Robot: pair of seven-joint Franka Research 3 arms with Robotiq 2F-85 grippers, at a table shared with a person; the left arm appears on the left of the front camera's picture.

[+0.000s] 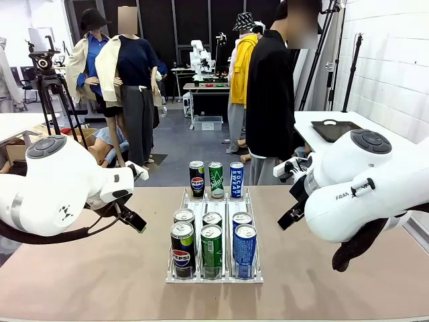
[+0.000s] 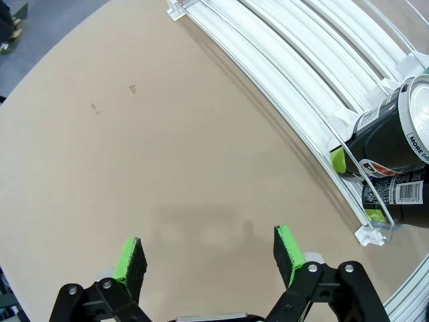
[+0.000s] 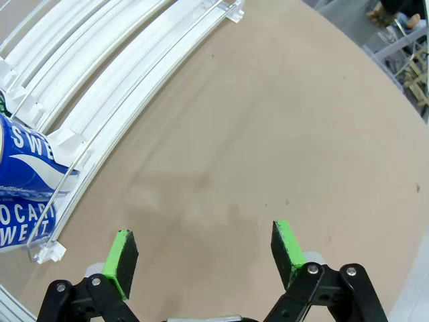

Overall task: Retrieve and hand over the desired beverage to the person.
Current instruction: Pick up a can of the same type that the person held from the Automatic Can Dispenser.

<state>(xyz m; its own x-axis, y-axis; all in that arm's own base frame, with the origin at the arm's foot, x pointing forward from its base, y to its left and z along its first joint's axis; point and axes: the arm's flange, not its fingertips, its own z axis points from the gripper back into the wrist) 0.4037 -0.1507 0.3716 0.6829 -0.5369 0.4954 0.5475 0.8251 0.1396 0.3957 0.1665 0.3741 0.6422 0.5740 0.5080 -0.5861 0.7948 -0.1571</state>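
Front view: cans (image 1: 212, 249) stand in a white rack (image 1: 175, 277) on the tabletop (image 1: 80, 282), with the person (image 1: 268, 94) beyond it.
In its wrist view the left pincer (image 2: 208, 253) is spread wide and holds nothing over bare tabletop, a black can (image 2: 395, 168) ahead to its right in the rack. The right pincer (image 3: 204, 249) is equally wide and empty, with a blue Pocari Sweat can (image 3: 23, 174) to its left. The person is well apart from both.
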